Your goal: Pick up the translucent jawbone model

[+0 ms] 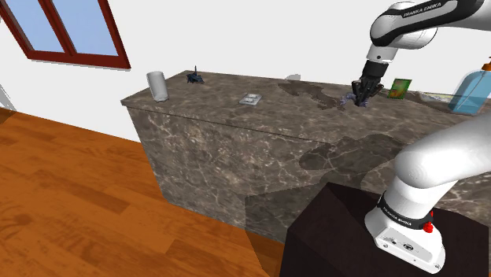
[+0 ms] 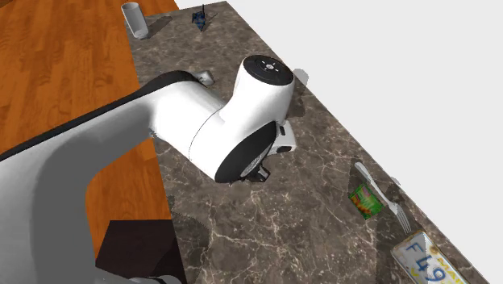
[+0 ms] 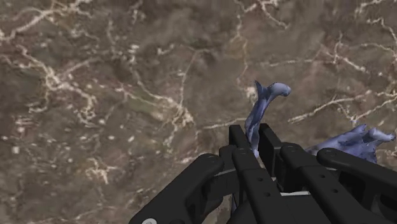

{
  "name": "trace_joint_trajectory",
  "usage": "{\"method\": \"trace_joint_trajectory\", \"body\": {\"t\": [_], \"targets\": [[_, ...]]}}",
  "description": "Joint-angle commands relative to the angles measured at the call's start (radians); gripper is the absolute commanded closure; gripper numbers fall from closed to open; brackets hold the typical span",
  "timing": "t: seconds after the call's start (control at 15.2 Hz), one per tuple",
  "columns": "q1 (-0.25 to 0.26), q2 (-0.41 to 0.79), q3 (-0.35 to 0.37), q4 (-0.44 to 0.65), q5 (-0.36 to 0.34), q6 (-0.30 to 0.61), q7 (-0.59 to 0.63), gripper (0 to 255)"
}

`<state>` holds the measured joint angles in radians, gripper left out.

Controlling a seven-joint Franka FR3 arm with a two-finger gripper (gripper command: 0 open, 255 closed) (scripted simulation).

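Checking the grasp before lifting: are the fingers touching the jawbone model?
Touching. In the wrist view the black fingers clasp a bluish arm of the jawbone model between them with no gap.

The jawbone model's (image 3: pixel 267 102) lower part is covered by the gripper (image 3: pixel 253 143) clasping it. A blue bottle (image 1: pixel 474 90) is cut off at the shoulder view's right edge, and a tiny dark thing (image 1: pixel 194 77) at its upper left cannot be named.
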<state>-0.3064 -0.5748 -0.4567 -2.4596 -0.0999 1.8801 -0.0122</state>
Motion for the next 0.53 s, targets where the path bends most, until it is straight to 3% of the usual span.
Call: {"method": "trace_joint_trajectory", "body": {"t": [0.0,0.46], "targets": [[0.001,-0.007,0.007,0.023,0.002,-0.030,0.004,255],[0.004,-0.016,0.020,0.085,0.008,-0.100,0.012,255]]}}
